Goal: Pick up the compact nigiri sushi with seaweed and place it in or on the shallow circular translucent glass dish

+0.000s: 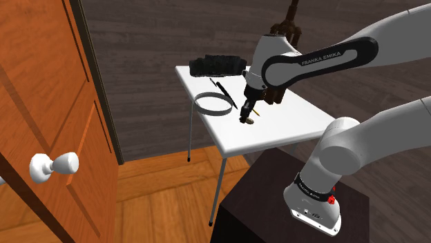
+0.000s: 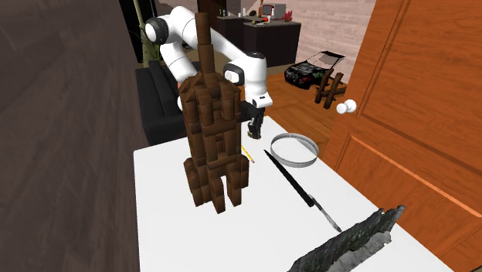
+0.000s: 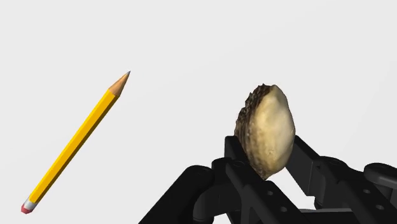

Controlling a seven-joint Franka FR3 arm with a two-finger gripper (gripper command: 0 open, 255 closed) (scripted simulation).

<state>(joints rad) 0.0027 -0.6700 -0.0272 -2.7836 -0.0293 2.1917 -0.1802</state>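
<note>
While tight between the fingers [image 3: 308,159] — nigiri [image 3: 267,130], long axis along them

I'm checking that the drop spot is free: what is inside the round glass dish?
Inside the glass dish I see just bare white table, in both exterior views; its near wall covers a thin strip of the bottom. The sushi is clasped in the gripper.
</note>
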